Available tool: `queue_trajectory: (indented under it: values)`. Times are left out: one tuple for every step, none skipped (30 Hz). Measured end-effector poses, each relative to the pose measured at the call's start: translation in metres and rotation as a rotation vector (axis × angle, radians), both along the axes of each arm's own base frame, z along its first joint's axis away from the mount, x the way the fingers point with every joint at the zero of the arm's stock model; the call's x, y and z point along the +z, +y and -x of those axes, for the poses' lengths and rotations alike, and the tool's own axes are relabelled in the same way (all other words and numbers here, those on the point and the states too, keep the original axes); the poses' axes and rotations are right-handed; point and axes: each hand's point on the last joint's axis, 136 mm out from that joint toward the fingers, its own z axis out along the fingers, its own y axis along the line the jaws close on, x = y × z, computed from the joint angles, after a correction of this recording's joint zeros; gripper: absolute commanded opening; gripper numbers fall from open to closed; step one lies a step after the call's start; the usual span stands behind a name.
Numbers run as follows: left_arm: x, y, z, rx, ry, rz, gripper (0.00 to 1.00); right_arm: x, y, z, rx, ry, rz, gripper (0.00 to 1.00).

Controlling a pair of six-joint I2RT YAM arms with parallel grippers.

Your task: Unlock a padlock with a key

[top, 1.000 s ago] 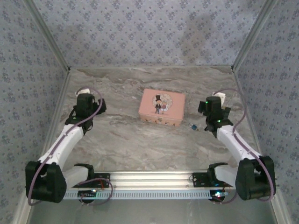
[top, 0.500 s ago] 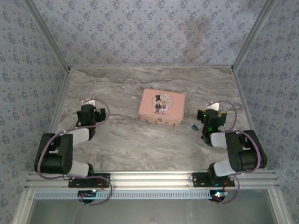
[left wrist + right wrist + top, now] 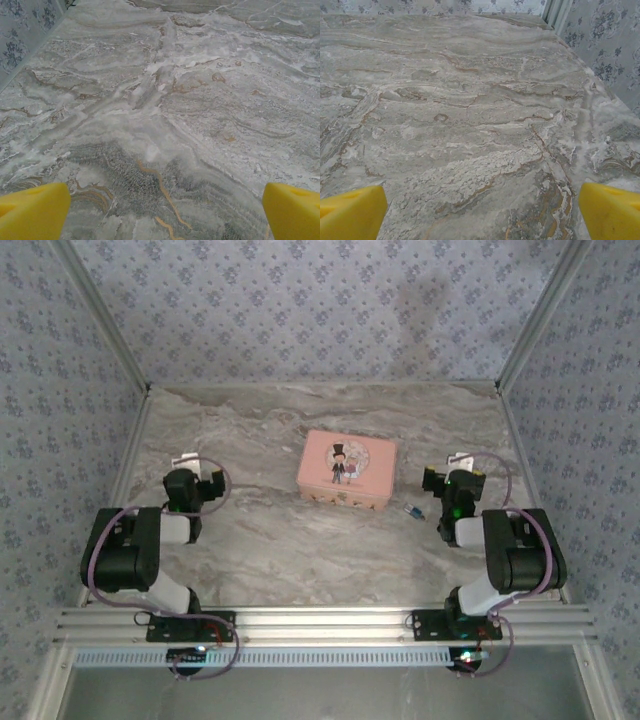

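Top external: since a second ago both arms have lowered, elbows out to the sides. Left gripper [image 3: 192, 468] and right gripper [image 3: 452, 472] are low over the table, jaws wide, empty. The padlock [image 3: 411, 510] lies between the pink tin [image 3: 346, 469] and the right gripper.

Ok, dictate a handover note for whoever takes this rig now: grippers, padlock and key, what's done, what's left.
Left gripper: open, empty, over the table on the left.
Right gripper: open, empty, over the table on the right.
Padlock: on the table beside the pink tin's near right corner, left of the right gripper. Key: too small to make out.
Done: nothing held yet.
Left: find and grasp the key, steady the padlock, insert, turn.
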Motion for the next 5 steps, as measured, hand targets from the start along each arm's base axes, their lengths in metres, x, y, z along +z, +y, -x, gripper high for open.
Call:
queue_trajectory:
  values:
    - [0.0005,-0.0002,-0.0002,0.000,-0.002,0.000,0.98,0.0003,-0.0005,-0.0008,0.002,0.001,-0.004,1.00]
    - [0.0010,-0.0002,-0.0004,0.000,-0.005,0.000,0.98,0.0007,-0.0004,-0.0014,0.005,-0.001,-0.007,1.00]
    - [0.0016,-0.0002,-0.0008,0.000,-0.007,0.000,0.98,0.0006,-0.0001,-0.0016,0.008,0.000,-0.009,1.00]
    - [0.0020,-0.0007,-0.0009,0.000,-0.009,-0.002,0.98,0.0001,0.0006,-0.0016,0.012,0.001,-0.011,1.00]
    - [0.0023,-0.0011,-0.0010,0.001,-0.010,-0.004,0.98,-0.0001,0.0008,-0.0016,0.013,0.002,-0.011,1.00]
